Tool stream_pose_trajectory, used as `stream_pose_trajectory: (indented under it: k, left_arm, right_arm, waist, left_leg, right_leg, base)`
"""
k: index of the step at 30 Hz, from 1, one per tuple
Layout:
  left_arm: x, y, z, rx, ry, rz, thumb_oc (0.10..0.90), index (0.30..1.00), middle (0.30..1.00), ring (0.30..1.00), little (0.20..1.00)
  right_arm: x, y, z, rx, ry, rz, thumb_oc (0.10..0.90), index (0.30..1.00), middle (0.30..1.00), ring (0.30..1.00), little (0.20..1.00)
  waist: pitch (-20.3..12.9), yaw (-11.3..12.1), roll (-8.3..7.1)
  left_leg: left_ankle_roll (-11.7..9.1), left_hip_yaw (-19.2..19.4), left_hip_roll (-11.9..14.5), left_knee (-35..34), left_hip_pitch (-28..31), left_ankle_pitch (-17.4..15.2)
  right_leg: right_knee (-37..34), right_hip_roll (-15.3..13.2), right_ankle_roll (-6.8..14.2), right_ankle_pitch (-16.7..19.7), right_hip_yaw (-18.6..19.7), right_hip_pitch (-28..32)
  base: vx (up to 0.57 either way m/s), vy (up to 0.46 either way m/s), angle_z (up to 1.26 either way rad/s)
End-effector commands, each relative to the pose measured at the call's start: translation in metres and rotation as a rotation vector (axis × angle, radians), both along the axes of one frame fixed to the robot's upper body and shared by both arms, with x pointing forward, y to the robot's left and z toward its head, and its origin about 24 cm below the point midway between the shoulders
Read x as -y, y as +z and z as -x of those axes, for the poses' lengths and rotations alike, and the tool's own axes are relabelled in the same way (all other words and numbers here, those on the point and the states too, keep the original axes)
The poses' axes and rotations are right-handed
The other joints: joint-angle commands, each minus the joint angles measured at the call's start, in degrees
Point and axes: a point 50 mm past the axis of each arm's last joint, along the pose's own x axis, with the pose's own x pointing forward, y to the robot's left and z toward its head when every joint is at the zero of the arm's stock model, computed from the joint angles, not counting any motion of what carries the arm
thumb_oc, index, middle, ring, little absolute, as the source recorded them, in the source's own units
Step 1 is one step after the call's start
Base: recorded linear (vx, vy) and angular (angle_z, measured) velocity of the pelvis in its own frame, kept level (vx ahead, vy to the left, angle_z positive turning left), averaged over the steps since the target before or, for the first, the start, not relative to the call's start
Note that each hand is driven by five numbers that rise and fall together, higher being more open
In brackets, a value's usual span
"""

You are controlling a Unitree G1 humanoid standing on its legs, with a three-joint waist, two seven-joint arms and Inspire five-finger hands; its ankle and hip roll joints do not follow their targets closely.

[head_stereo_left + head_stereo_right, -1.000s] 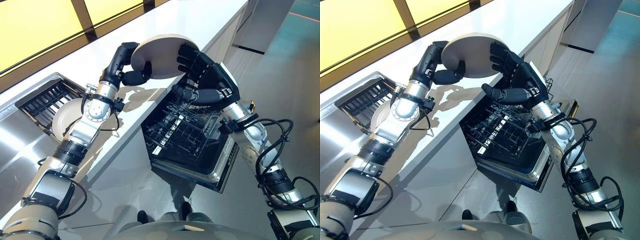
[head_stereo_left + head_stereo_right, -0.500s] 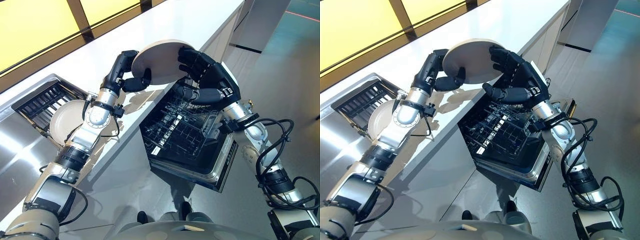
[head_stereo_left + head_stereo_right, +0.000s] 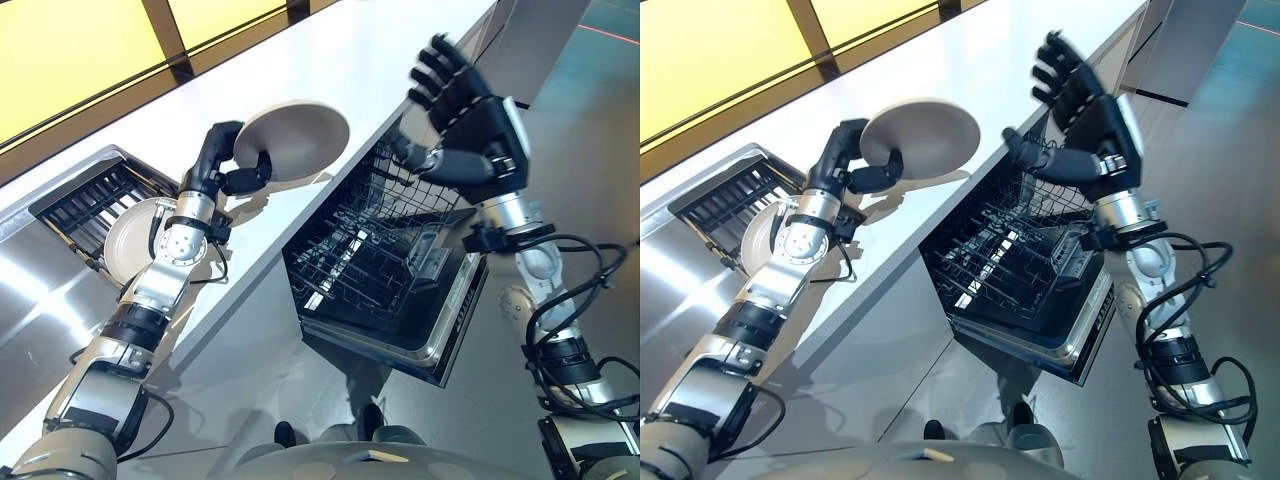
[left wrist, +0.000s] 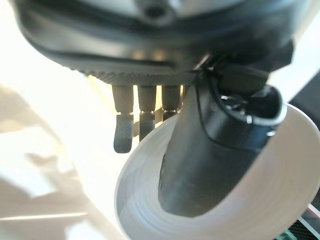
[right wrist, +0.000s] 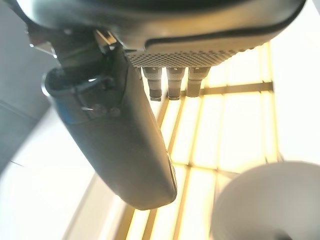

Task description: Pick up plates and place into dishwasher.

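My left hand is shut on a round beige plate, held tilted above the white counter beside the dishwasher. In the left wrist view the thumb lies across the plate and the fingers curl behind its rim. My right hand is raised above the far side of the dishwasher, open with fingers spread and holding nothing. The right wrist view shows the plate apart from that hand. The dishwasher stands open with its black wire rack pulled out. A second beige plate lies on the dish rack in the sink.
The long white counter runs away along the left of the dishwasher. A black dish rack sits in the steel sink at the left. Grey floor lies in front of the open dishwasher door.
My right hand has let go of the plate and swung up and to the right. The left hand has drawn the plate a little left, back over the counter.
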Motion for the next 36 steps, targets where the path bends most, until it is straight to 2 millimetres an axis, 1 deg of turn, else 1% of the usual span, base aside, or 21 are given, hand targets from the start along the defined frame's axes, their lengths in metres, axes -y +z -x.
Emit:
stream_pose_trajectory:
  k: [1, 7, 11, 16, 21, 22, 25, 28, 31, 36]
  left_arm:
    - [-0.015, 0.039, -0.007, 0.175, 0.05, -0.042, 0.1, 0.3, 0.3, 0.3, 0.2]
    - [-0.011, 0.041, -0.006, 0.183, 0.021, -0.039, 0.1, 0.3, 0.3, 0.3, 0.2]
    - [-0.003, 0.05, -0.005, 0.224, -0.032, -0.036, 0.1, 0.3, 0.3, 0.3, 0.2]
    - [0.013, 0.066, -0.004, 0.282, -0.109, -0.039, 0.1, 0.3, 0.3, 0.3, 0.2]
    - [0.035, 0.082, 0.0, 0.331, -0.227, -0.022, 0.1, 0.3, 0.3, 0.3, 0.2]
    - [0.037, 0.083, 0.0, 0.333, -0.234, -0.022, 0.1, 0.3, 0.3, 0.3, 0.2]
    - [0.05, 0.091, 0.004, 0.361, -0.307, -0.019, 0.1, 0.3, 0.3, 0.3, 0.2]
    - [0.056, 0.095, 0.006, 0.365, -0.352, -0.004, 0.1, 0.3, 0.3, 0.3, 0.2]
    - [0.069, 0.101, 0.01, 0.376, -0.419, -0.02, 0.1, 0.3, 0.3, 0.3, 0.2]
    - [0.081, 0.106, 0.01, 0.369, -0.475, -0.025, 0.1, 0.3, 0.3, 0.3, 0.2]
  right_arm:
    - [0.012, 0.044, 0.013, 0.247, -0.013, -0.034, 0.8, 0.9, 0.9, 0.9, 0.9]
    - [0.016, 0.04, 0.013, 0.228, -0.017, -0.034, 0.8, 0.9, 0.9, 0.9, 0.9]
    - [0.012, 0.033, 0.007, 0.174, 0.01, -0.011, 0.8, 0.9, 0.9, 0.9, 0.9]
    - [-0.001, 0.022, 0.0, 0.099, 0.063, 0.039, 0.8, 0.9, 0.9, 0.9, 0.9]
    - [-0.015, 0.014, -0.009, 0.043, 0.095, 0.087, 0.8, 0.9, 0.9, 0.9, 0.9]
    - [-0.016, 0.013, -0.009, 0.041, 0.096, 0.088, 0.8, 0.9, 0.9, 0.9, 0.9]
    - [-0.023, 0.012, -0.015, 0.018, 0.114, 0.11, 0.8, 0.9, 0.9, 0.9, 0.9]
    - [-0.026, 0.01, -0.018, 0.003, 0.125, 0.121, 0.8, 0.9, 0.9, 0.9, 0.9]
    - [-0.032, 0.009, -0.022, -0.013, 0.145, 0.133, 0.8, 0.9, 0.9, 0.9, 0.9]
    - [-0.042, 0.016, -0.027, -0.004, 0.169, 0.141, 0.8, 0.9, 0.9, 0.9, 0.9]
  waist:
    - [-5.41, 0.11, -1.11]
    - [-5.41, -0.03, -1.32]
    - [-5.29, 0.09, -1.34]
    - [-5.17, 0.37, -1.37]
    - [-4.99, 0.9, -1.45]
    - [-4.97, 0.93, -1.46]
    - [-4.9, 1.24, -1.54]
    - [-4.94, 1.39, -1.52]
    - [-4.92, 1.74, -1.51]
    - [-4.97, 2.0, -1.57]
  left_leg:
    - [1.33, -0.79, -3.29, 0.27, 1.31, -4.4]
    - [1.24, -0.64, -3.19, 0.27, 1.35, -4.45]
    - [1.25, -0.78, -3.24, 0.27, 1.29, -4.33]
    - [1.23, -1.03, -3.25, 0.27, 1.18, -4.19]
    - [1.3, -1.63, -3.31, 0.27, 1.11, -4.24]
    - [1.3, -1.67, -3.31, 0.27, 1.12, -4.24]
    - [1.33, -2.07, -3.37, 0.27, 1.12, -4.24]
    - [1.36, -2.21, -3.38, 0.27, 1.16, -4.28]
    - [1.37, -2.58, -3.43, 0.27, 1.12, -4.25]
    - [1.44, -2.94, -3.55, 0.27, 1.04, -4.26]
  right_leg:
    - [0.26, 3.01, 1.3, -0.65, -0.46, 1.92]
    - [0.26, 2.95, 1.37, -0.57, -0.44, 1.84]
    - [0.26, 2.96, 1.35, -0.53, -0.47, 1.87]
    - [0.26, 2.87, 1.33, -0.55, -0.78, 1.94]
    - [0.26, 2.9, 1.17, -0.66, -1.21, 2.05]
    - [0.26, 2.91, 1.16, -0.66, -1.24, 2.07]
    - [0.26, 2.89, 1.11, -0.72, -1.37, 2.21]
    - [0.26, 2.88, 1.08, -0.75, -1.45, 2.25]
    - [0.26, 2.81, 1.1, -0.76, -1.68, 2.35]
    - [0.26, 2.76, 1.08, -0.76, -1.86, 2.4]
  base:
    - [0.01, 0.002, -0.03]
    - [0.0, -0.003, -0.04]
    - [0.0, 0.0, 0.0]
    - [0.0, 0.0, 0.0]
    - [0.0, 0.0, 0.0]
    - [0.0, 0.0, 0.0]
    - [0.0, 0.0, 0.0]
    - [0.0, 0.001, 0.01]
    - [0.0, 0.0, 0.01]
    - [0.0, 0.0, 0.05]
